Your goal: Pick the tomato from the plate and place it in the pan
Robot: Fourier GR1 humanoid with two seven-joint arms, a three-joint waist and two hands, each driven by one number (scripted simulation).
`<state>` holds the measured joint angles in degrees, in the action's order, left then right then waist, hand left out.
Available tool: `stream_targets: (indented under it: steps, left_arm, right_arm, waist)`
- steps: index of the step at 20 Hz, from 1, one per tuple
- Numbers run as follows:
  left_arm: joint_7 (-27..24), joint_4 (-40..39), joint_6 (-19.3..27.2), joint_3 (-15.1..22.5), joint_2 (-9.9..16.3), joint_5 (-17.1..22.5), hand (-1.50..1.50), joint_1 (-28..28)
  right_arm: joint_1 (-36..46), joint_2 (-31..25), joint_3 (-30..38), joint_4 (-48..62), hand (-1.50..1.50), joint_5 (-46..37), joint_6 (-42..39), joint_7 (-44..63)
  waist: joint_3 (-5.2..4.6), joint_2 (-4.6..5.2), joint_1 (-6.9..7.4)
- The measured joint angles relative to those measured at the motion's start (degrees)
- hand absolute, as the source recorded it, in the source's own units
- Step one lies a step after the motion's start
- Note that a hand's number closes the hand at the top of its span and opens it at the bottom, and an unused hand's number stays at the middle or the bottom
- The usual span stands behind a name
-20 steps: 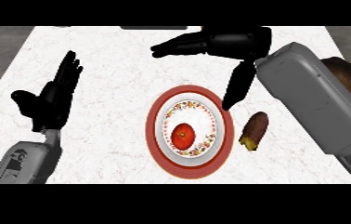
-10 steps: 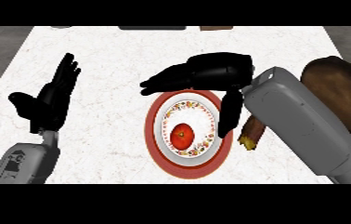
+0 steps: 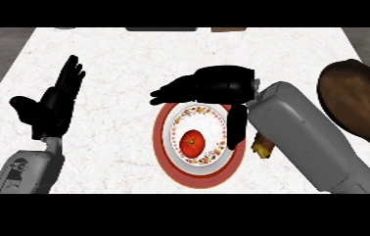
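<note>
My right hand (image 3: 217,85) has swung in from the far side of the worktop (image 3: 130,59) over the last second and now hovers above the far rim of the plate (image 3: 163,137), where a moment ago it hung well beyond it. Its fingers stretch out toward the left and its thumb hangs down along the plate's right edge — spread apart, holding nothing. The tomato (image 3: 192,143) has not budged: it sits in the middle of the plate's patterned white centre, just below and clear of my fingers, so the pick is not yet made. I read this as the end of the approach; what remains is to bring the hand down over the tomato and close round it. My right arm has also shifted enough to show more of the pan (image 3: 347,98) at the right edge, dark brown and cut off by the frame, so I cannot see its handle or much of its inside. My right forearm (image 3: 303,137) now covers most of the small brown and yellow item (image 3: 262,148) lying just beside the plate — I cannot make out what it is. How high the hand sits above the tomato I cannot tell from this steep angle. My left hand (image 3: 51,105) rests open at the left, fingers up.
</note>
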<state>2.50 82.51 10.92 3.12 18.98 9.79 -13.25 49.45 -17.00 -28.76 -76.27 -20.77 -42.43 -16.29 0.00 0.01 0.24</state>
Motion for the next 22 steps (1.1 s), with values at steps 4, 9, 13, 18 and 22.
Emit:
stream_targets:
  steps: [4,9,13,18,22]
  left_arm:
    - [1.5,1.4,0.0,-0.3,-0.7,-0.7,0.0,0.2]
    - [1.1,1.3,-0.7,-0.9,-1.5,-1.5,0.0,0.2]
    - [1.2,1.6,-1.8,-1.9,-1.2,-1.6,0.0,0.7]
    - [0.6,1.4,-1.8,-2.2,-2.4,-2.8,0.0,0.9]
    - [0.7,0.8,-2.4,-2.9,-2.7,-3.1,0.0,0.4]
  right_arm:
    - [-0.1,1.2,-0.8,3.0,-1.5,-4.4,0.3,-2.0]
    - [0.4,3.1,-2.3,6.1,-1.5,-7.7,0.3,-3.2]
    - [-1.1,3.5,-4.4,5.9,-1.5,-10.5,1.2,-4.7]
    - [-2.8,5.0,-6.5,6.1,-1.5,-14.9,2.8,-5.6]
    - [-3.2,5.3,-8.3,6.0,-1.5,-19.2,4.1,-6.1]
  waist:
    - [0.0,0.03,0.19]
    - [0.0,0.07,0.23]
    - [0.0,0.04,0.16]
    - [0.0,0.02,0.07]
    - [0.0,0.0,0.02]
